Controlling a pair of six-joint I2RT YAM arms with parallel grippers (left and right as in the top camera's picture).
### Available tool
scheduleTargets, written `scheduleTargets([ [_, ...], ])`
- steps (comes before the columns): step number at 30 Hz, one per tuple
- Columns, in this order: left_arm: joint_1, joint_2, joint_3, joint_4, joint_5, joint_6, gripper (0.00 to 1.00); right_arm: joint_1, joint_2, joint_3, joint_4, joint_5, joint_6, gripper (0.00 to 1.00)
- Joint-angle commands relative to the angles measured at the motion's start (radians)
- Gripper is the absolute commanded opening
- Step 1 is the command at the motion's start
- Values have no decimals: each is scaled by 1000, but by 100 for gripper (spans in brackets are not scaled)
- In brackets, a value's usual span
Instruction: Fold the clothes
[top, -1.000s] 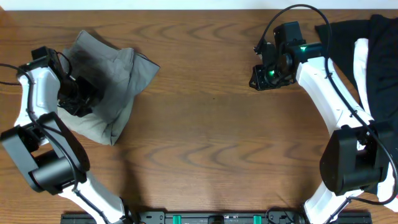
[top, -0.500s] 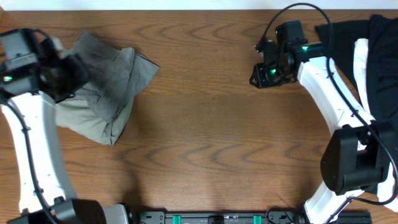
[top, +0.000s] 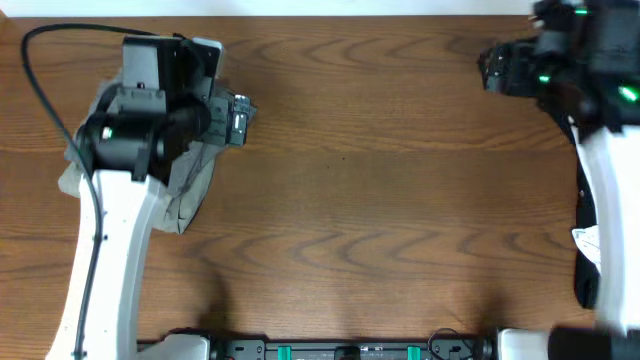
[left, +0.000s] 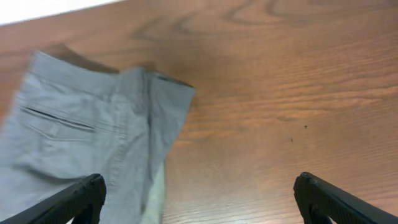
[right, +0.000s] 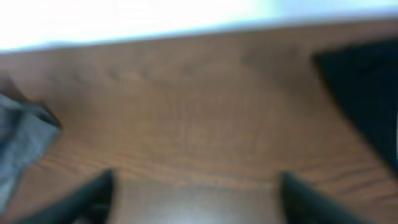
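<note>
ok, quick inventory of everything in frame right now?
grey shorts: one, medium grey, crumpled at the table's left side, partly under the left arm
black garment: one patch, black, far right of the table; blurred, kind unclear
table: one, brown wood grain, fills the view
left arm: one, white and black, over the grey shorts
right arm: one, white and black, top right corner
left pincer: one, black fingers, open, holding nothing, beside the shorts
right pincer: one, black fingers, open, holding nothing, over bare table

Open tabletop (top: 380, 200) right of grey shorts (left: 74, 143)
</note>
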Motion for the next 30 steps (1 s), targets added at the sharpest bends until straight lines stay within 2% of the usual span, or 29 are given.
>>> scheduleTargets([
  [1, -7, -17, 5, -11, -64, 24, 98, 0, -64, 10, -7, 1, 6, 99],
  [21, -7, -15, 5, -13, -62, 24, 98, 0, -140, -8, -56, 7, 1, 99],
  [27, -7, -15, 5, -13, -62, 24, 98, 11, -347, -150, -99, 95, -31, 99],
  [30, -7, -15, 5, -13, -62, 24, 98, 13, -511, -310, -1, 166, -29, 99],
])
